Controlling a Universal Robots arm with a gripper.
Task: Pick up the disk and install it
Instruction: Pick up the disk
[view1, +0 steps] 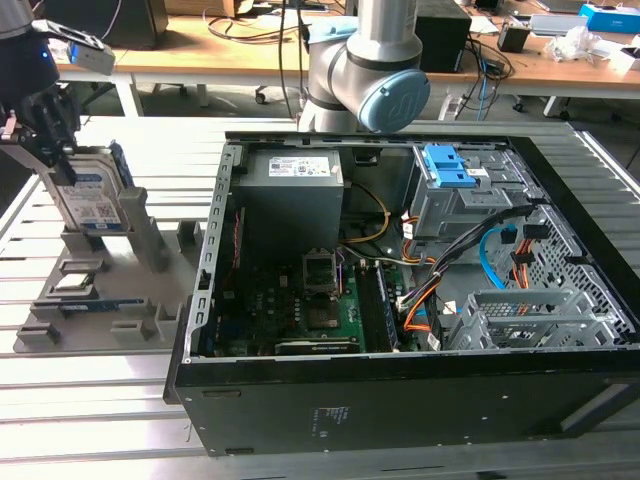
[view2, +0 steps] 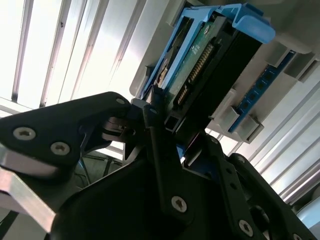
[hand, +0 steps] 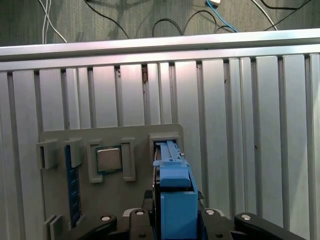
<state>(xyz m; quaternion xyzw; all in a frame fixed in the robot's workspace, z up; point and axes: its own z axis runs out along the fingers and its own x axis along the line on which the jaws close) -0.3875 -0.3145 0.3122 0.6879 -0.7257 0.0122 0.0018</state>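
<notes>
The disk (view1: 92, 200), silver with a white-and-blue label and blue side rails, stands on edge at the slot of a grey parts holder (view1: 150, 250) on the exterior view's left. My gripper (view1: 52, 150) comes down on it from above, a finger on each side, shut on it. In the first wrist view the disk's blue rail (hand: 174, 197) runs between the gripper (hand: 172, 217) bodies. The second wrist view shows the disk's connector edge (view2: 197, 65) held by the black fingers (view2: 152, 120). Whether its lower edge rests in the slot I cannot tell.
An open computer case (view1: 400, 405) lies on the exterior view's right, with a blue-fronted grey drive cage (view1: 450, 185), cables and a motherboard inside. The holder also carries a small square chip (hand: 109, 159) and a blue memory stick (hand: 73, 185). A slatted aluminium table (hand: 240, 125) lies underneath.
</notes>
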